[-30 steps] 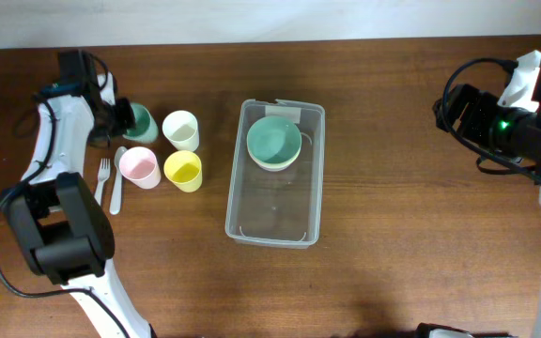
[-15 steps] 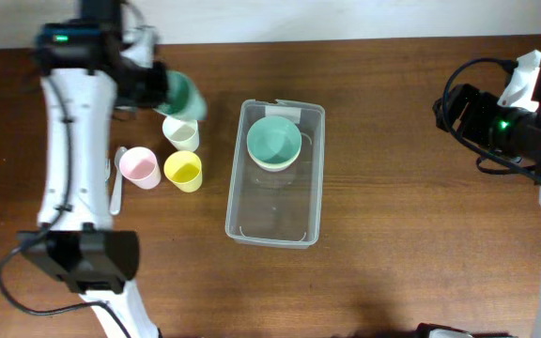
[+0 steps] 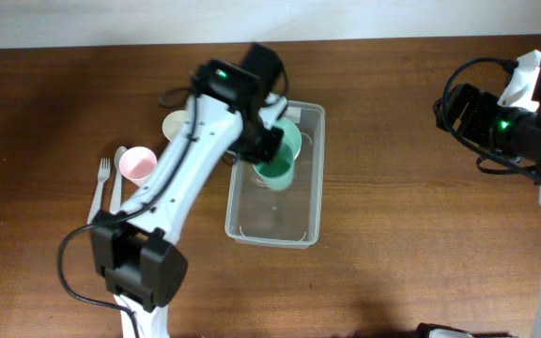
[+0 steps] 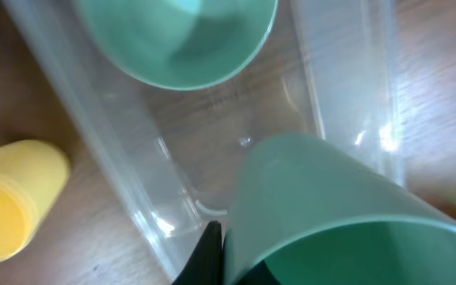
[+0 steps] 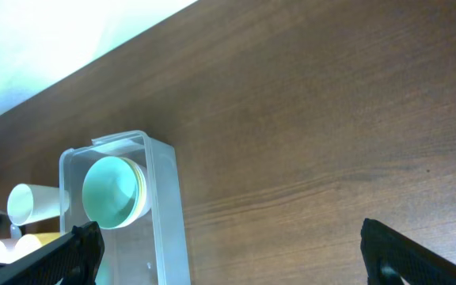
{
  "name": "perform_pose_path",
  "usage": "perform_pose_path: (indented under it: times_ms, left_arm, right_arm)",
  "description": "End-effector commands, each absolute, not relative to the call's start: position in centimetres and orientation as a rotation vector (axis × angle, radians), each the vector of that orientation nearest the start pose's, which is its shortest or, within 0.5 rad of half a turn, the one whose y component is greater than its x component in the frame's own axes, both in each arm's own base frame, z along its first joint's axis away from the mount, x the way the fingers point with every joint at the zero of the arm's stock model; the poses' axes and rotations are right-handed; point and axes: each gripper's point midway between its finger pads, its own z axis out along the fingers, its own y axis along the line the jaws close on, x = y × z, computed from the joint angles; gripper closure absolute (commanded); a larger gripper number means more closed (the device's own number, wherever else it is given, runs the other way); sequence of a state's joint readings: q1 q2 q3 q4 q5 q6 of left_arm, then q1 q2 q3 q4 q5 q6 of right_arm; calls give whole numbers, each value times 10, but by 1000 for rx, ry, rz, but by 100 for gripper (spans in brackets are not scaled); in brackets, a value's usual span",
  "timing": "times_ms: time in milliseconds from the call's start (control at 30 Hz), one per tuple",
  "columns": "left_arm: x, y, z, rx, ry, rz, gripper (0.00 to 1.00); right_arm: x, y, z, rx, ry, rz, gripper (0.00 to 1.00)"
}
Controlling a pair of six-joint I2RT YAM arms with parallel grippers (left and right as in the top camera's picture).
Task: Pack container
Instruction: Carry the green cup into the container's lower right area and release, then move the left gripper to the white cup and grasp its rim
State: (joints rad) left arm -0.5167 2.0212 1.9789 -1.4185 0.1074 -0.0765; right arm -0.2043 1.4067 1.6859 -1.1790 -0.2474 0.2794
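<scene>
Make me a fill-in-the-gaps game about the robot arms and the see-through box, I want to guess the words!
1. The left gripper holds a cup coloured ___.
2. The bowl lies ___ the container.
3. The right gripper is open and holds ___.

Missing words: green; inside; nothing.

Reaches diagonally with left arm (image 3: 191,160), grips green cup (image 3: 277,171) in left tool (image 3: 267,146); holds right arm (image 3: 510,127) back, right tool (image 5: 232,253) spread wide.
</scene>
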Motion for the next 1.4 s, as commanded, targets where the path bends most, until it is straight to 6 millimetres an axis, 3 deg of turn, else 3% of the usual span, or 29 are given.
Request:
perform_pose_path:
  times_ms: [0, 100, 333, 567, 800, 967, 1067, 1100, 1133, 1200, 1233, 1300, 1333, 1367]
  left_arm:
    - [326, -228, 127, 746, 3024, -159, 99]
    - [318, -241, 110, 805, 3007, -162, 99]
    - [321, -268, 92, 863, 2917, -199, 98]
    - [322, -267, 61, 866, 2925, -184, 97]
    - [334, -270, 61, 866, 2870, -159, 96]
    - [337, -267, 62, 860, 2863, -132, 84]
    - [345, -264, 79, 842, 2851, -120, 82]
    - [351, -261, 91, 823, 2844, -106, 81]
    - [361, -252, 118, 783, 2830, -84, 78]
    - [372, -236, 149, 724, 2815, -49, 64]
    - [378, -226, 166, 686, 2799, -26, 52]
    - [392, -205, 198, 599, 2763, -7, 13]
    - [398, -194, 209, 554, 2745, -12, 0]
    - [407, -181, 222, 496, 2723, -16, 0]
  right_arm:
    - [347, -33, 315, 480, 2401, 318, 1]
    - [347, -33, 315, 480, 2400, 318, 1]
    - [347, -33, 315, 480, 2400, 318, 1]
    - [347, -33, 315, 480, 2400, 318, 1]
    - [347, -33, 315, 480, 2401, 318, 1]
    - [347, -33, 315, 480, 2401, 318, 1]
    - [347, -33, 315, 480, 2401, 318, 1]
    - [347, -33, 315, 480, 2401, 318, 1]
    - [347, -33, 315, 480, 2400, 318, 1]
    - [347, -33, 315, 480, 2401, 318, 1]
    - [347, -33, 315, 480, 2401, 318, 1]
    - [347, -33, 315, 480, 2401, 318, 1]
    - [347, -33, 315, 480, 2401, 318, 1]
    - [347, -33, 315, 480, 2401, 318, 1]
